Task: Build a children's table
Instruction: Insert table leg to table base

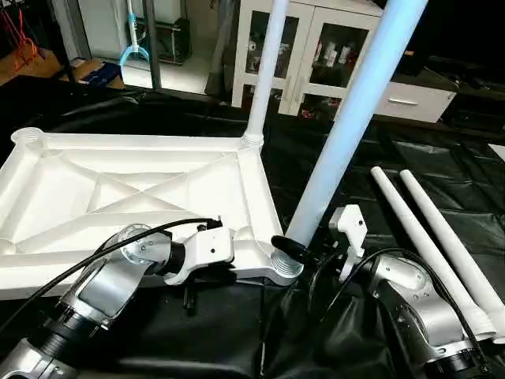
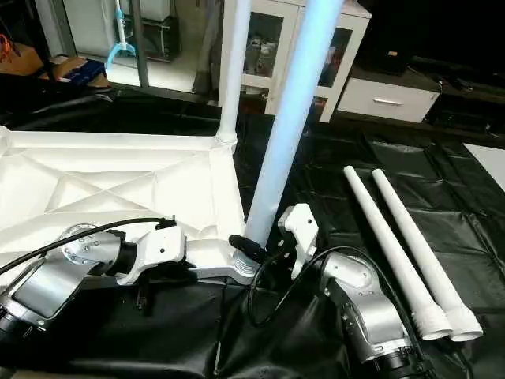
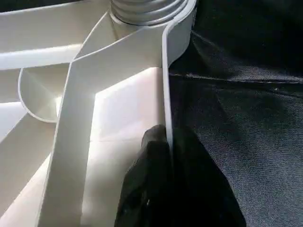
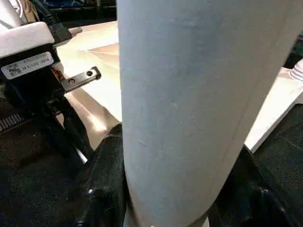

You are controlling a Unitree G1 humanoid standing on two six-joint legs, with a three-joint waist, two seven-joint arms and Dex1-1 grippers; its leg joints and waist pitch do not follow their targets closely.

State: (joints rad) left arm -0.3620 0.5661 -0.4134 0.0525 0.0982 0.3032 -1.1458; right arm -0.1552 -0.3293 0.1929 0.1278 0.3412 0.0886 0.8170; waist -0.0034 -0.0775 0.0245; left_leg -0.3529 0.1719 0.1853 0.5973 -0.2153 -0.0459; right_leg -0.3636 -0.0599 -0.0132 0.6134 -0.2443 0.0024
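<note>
The white tabletop (image 1: pixel 118 189) lies underside up on the black cover, its X ribs showing. One white leg (image 1: pixel 268 71) stands upright in the far right corner socket. A second leg (image 1: pixel 355 110) leans to the right, with its lower end at the near right corner socket (image 1: pixel 286 272). My right gripper (image 1: pixel 304 241) is shut on this leg just above the socket, with black fingers (image 4: pixel 106 165) on both sides of the tube. My left gripper (image 3: pixel 165 137) is shut on the tabletop's near rim, close to that same corner. Two loose legs (image 1: pixel 430 237) lie side by side to the right.
A white cabinet (image 1: pixel 316 47) with glass doors stands behind the work surface. The crinkled black cover (image 1: pixel 379 158) runs under everything. A black cable (image 1: pixel 102 249) loops over my left forearm. A pale sheet (image 1: pixel 499 150) shows at the right edge.
</note>
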